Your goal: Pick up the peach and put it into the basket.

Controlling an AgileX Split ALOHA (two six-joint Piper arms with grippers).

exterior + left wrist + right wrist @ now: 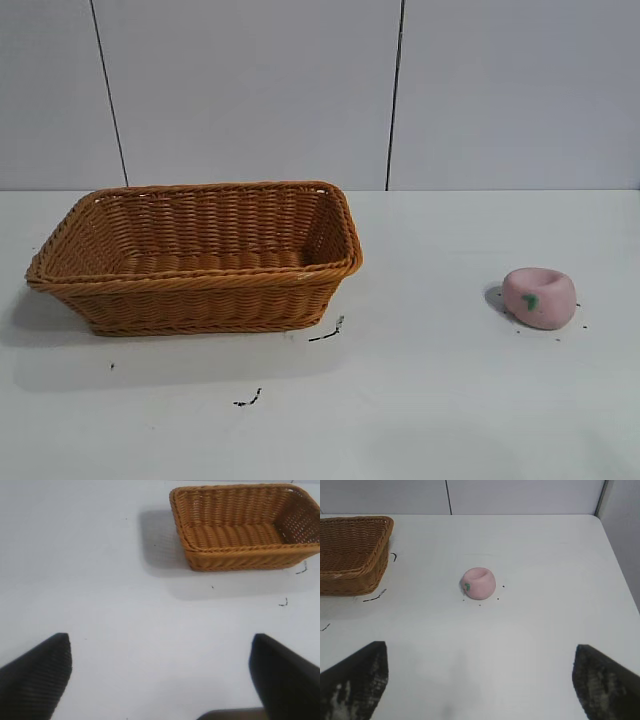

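Note:
The peach (540, 297), small, pale pink with a dimpled top and a green leaf mark, lies on the white table at the right. It also shows in the right wrist view (479, 583). The orange-brown wicker basket (200, 255) stands at the left and is empty; it also shows in the left wrist view (240, 527) and the right wrist view (350, 555). My right gripper (480, 680) is open and empty, well short of the peach. My left gripper (160, 675) is open and empty over bare table, away from the basket. Neither gripper shows in the exterior view.
The white table (420, 400) has a few small black marks near the basket (326, 332) and in front of it (248, 400). A grey panelled wall stands behind. The table's right edge shows in the right wrist view (620, 575).

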